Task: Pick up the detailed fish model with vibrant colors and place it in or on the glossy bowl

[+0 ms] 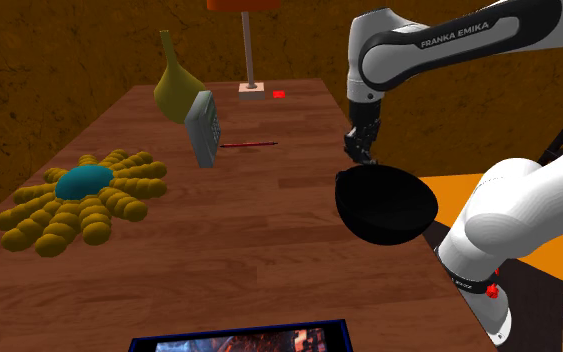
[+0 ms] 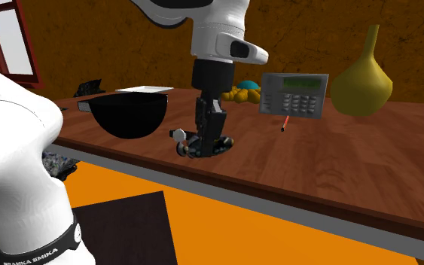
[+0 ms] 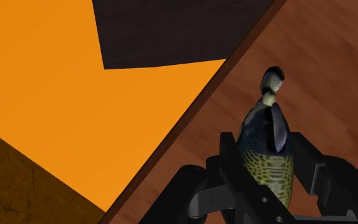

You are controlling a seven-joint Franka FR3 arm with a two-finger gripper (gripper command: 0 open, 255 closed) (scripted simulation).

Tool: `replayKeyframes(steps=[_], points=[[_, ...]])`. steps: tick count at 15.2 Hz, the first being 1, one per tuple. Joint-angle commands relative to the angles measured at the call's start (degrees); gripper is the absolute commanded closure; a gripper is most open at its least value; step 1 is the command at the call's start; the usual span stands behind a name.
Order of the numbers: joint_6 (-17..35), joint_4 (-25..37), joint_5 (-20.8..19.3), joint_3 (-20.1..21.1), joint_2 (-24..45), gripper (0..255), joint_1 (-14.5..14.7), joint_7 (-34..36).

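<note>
Nearest the shoulder camera lies a blue-framed flat panel [image 1: 239, 338], cut off by the bottom edge. Behind it the wooden bench [image 1: 269, 250] carries, from that view's left, a knobbly yellow flower shape with a teal centre [image 1: 79, 200], a yellow vase [image 1: 177, 88], a grey keypad [image 1: 204, 128] standing on edge, a thin red stick [image 1: 249, 145] and a lamp foot [image 1: 251, 91] — its shade cropped at the top. Open wood lies in the middle. At the right edge sits the black bowl [image 1: 384, 205]. Just beside it the gripper [image 1: 360, 150] is clamped on the scaly green-and-dark fish [image 3: 268, 159], low by the bench edge — whether the fish touches the wood is unclear. Rough brown walls [image 1: 29, 60] and orange floor [image 3: 56, 83] surround the bench.
</note>
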Motion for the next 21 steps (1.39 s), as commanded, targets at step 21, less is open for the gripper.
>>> replayKeyframes(steps=[21], points=[[-17.0,15.7,0.5,0.6,-1.3,255,0.2,-0.2]])
